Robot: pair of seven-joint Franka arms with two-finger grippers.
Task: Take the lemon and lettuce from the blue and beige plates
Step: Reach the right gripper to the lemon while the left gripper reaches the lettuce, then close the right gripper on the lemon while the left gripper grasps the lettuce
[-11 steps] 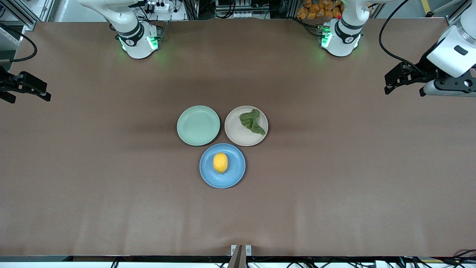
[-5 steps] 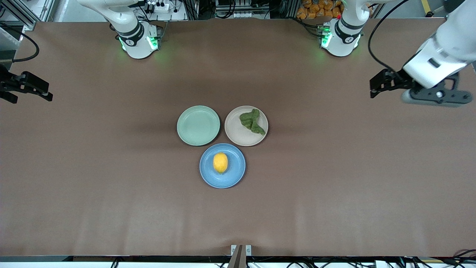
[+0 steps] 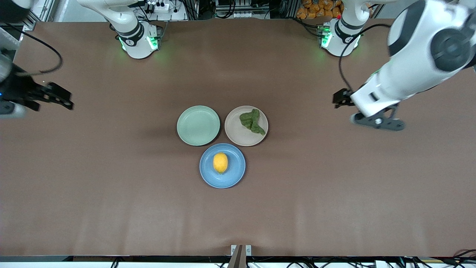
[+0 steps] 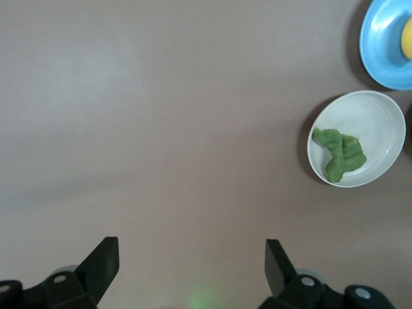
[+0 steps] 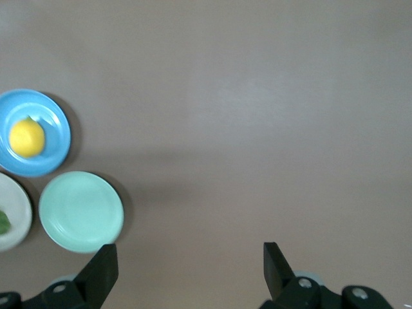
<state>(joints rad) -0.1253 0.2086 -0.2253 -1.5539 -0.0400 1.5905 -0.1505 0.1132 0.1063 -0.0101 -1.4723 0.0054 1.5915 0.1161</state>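
Observation:
A yellow lemon (image 3: 220, 162) lies on the blue plate (image 3: 234, 178). A green lettuce leaf (image 3: 252, 121) lies on the beige plate (image 3: 238, 137). My left gripper (image 3: 340, 98) is open and empty over bare table, between the beige plate and the left arm's end. Its wrist view shows the open gripper (image 4: 192, 264), the lettuce (image 4: 340, 153), the beige plate (image 4: 380, 116) and the blue plate (image 4: 380, 45). My right gripper (image 3: 61, 98) is open and empty over bare table at the right arm's end. Its wrist view shows the open gripper (image 5: 190, 264), the lemon (image 5: 26, 138) and the blue plate (image 5: 55, 122).
An empty pale green plate (image 3: 198, 125) sits beside the beige plate, toward the right arm's end; it also shows in the right wrist view (image 5: 80, 210). The three plates touch in a cluster at the table's middle. The arm bases stand at the table's edge farthest from the front camera.
My left arm has swung in from the table's end toward the plates and lower. My right gripper has moved a little toward the middle. The plates, lemon and lettuce have not moved.

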